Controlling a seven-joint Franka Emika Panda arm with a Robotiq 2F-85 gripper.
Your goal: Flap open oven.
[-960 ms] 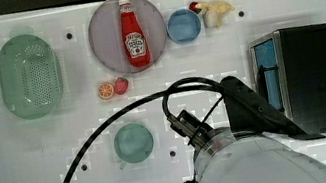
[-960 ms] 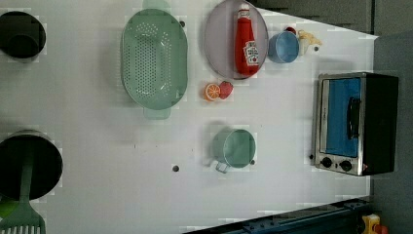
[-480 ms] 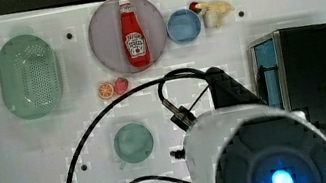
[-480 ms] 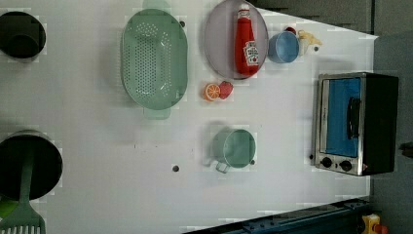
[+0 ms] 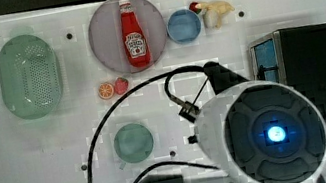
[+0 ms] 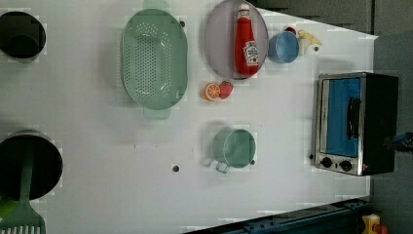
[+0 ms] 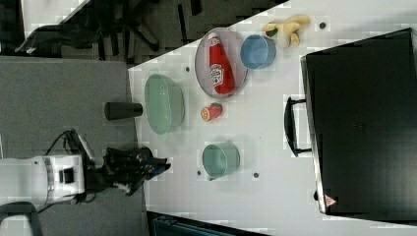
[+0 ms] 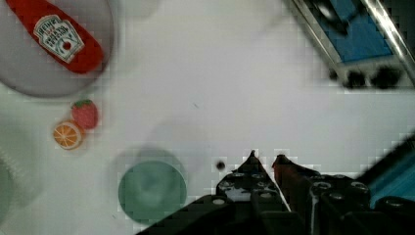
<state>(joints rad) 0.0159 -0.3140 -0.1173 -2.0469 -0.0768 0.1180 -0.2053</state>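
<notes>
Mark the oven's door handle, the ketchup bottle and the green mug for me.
oven door handle (image 6: 354, 118): left view, middle of the dark bar.
ketchup bottle (image 5: 135, 40): top view, red body above the label.
green mug (image 6: 234, 148): left view, inside of the cup.

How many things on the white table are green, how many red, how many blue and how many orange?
Green: 2, the colander and the cup.
Red: 3, the ketchup bottle, the strawberry and the small thing by the bowl.
Blue: 1, the bowl.
Orange: 1, the orange half.
Total: 7

Bright, even light; soft shadows; blocky compression; wrist view blurred at edges.
</notes>
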